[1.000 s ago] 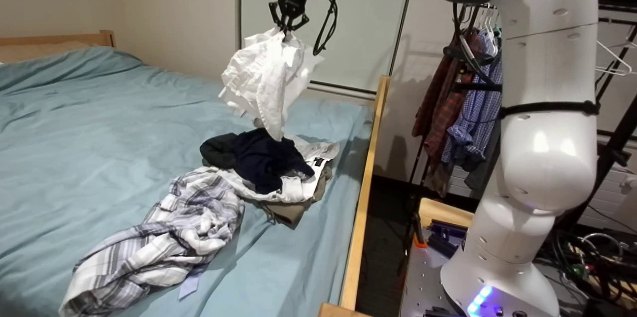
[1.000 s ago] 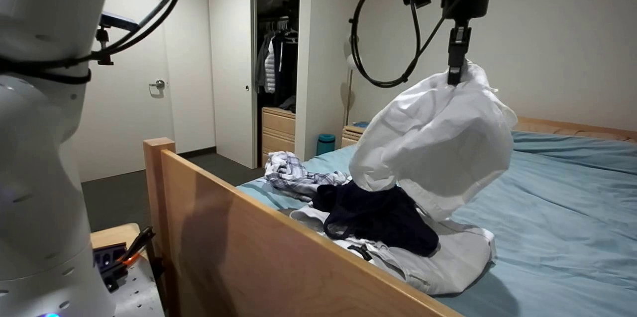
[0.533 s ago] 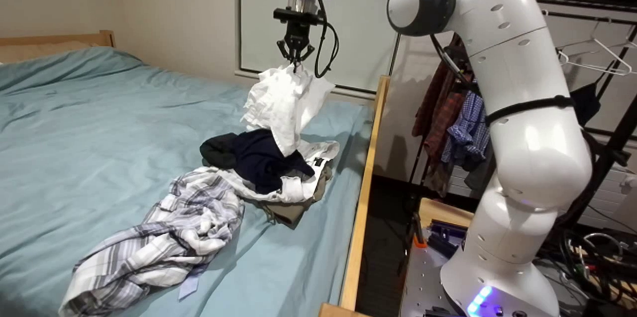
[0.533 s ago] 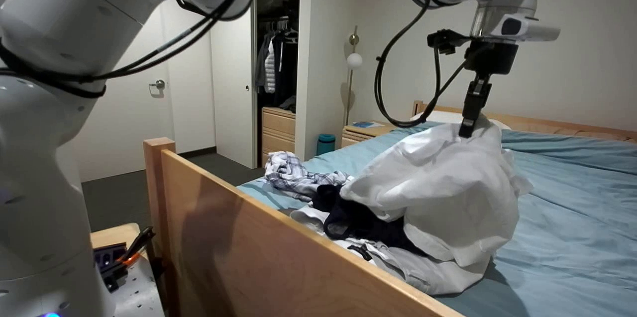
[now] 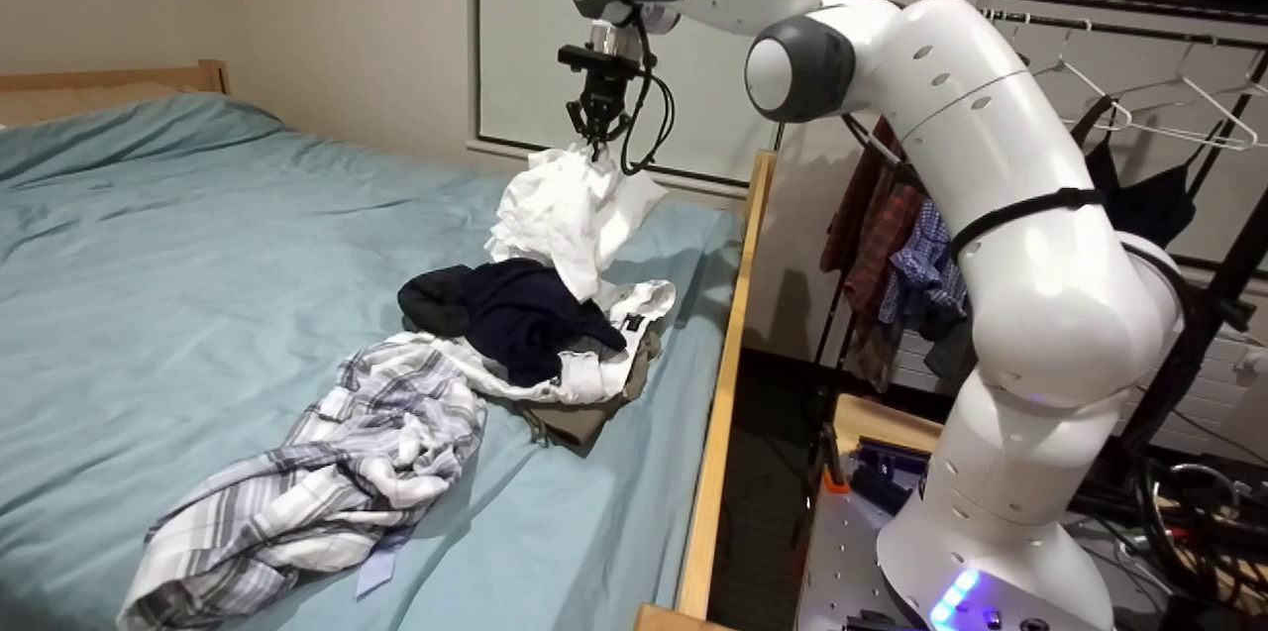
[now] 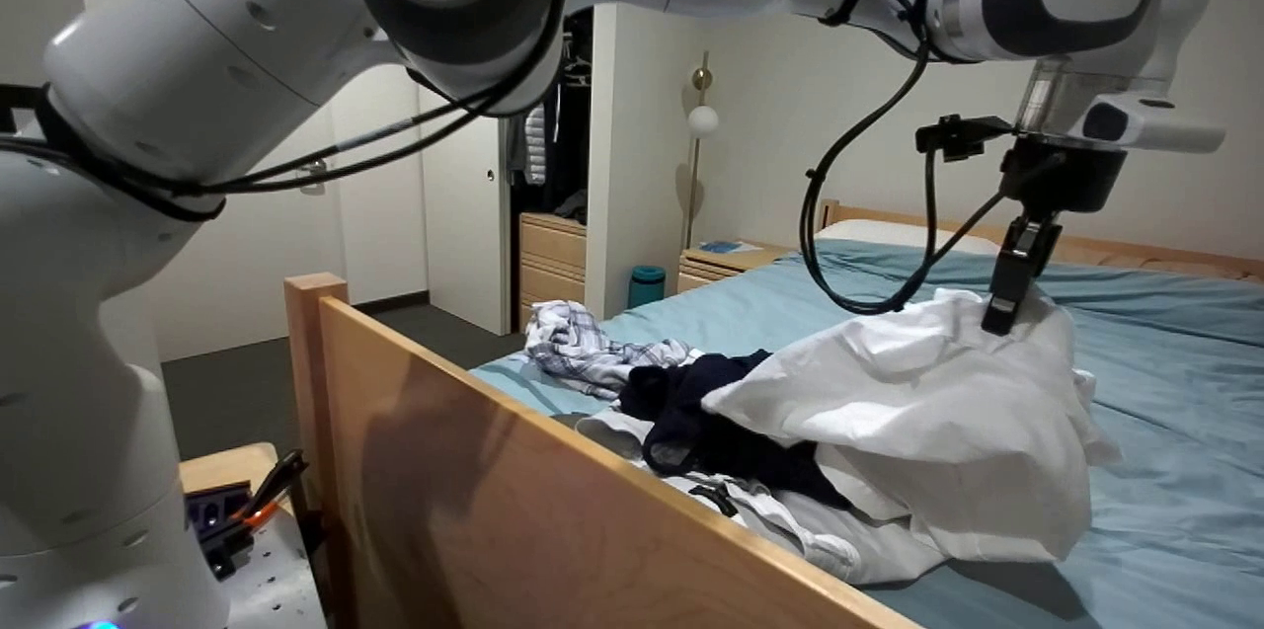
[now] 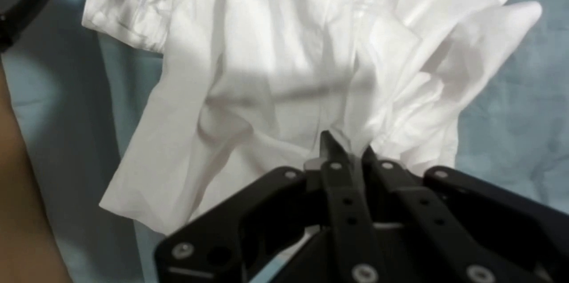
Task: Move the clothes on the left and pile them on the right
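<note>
My gripper (image 5: 595, 154) is shut on a white shirt (image 5: 560, 205), gripping it near its top. The shirt hangs bunched above the far end of a clothes pile. In the wrist view the shirt (image 7: 275, 78) is pinched between the fingertips (image 7: 349, 147). In an exterior view the shirt (image 6: 948, 422) overlaps the pile; I cannot tell if its lower edge rests there. The pile has a navy garment (image 5: 525, 314) on top, pale trousers (image 6: 820, 535) under it and an olive garment (image 5: 570, 423) at the bottom. A grey-white plaid shirt (image 5: 347, 473) lies crumpled beside the pile, touching it.
The clothes lie on a bed with a blue-green sheet (image 5: 248, 255). The wooden bed board (image 6: 513, 451) stands between the robot base and the bed. A clothes rack (image 5: 1139, 27) with hanging shirts stands behind the arm. A wall is beyond the bed.
My gripper has come down with the white shirt, still shut, and shifted right in both exterior views. The shirt hangs lower over the pile's far end. The other clothes have not visibly moved.
</note>
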`<state>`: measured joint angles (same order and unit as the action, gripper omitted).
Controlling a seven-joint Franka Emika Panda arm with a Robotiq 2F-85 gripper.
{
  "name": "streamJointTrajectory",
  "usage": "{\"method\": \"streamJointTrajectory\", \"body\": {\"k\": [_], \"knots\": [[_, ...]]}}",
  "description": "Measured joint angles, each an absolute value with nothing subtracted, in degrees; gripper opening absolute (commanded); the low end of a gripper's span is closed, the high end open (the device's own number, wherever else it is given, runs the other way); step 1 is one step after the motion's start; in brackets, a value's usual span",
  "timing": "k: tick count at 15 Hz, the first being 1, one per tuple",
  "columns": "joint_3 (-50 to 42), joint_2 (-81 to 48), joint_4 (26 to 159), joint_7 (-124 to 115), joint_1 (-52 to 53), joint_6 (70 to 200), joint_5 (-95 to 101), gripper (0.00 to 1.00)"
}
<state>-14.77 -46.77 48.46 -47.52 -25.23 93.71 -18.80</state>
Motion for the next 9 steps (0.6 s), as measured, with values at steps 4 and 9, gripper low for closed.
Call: {"method": "streamJointTrajectory", "body": {"k": [4,9], "knots": [[-12.64,-49.21,43.37,-47.52,-29.34,93.94,-19.24,0.58],[-11.5,-48.55,38.18,-47.52,-30.03,97.64,-19.8,0.9]]}}
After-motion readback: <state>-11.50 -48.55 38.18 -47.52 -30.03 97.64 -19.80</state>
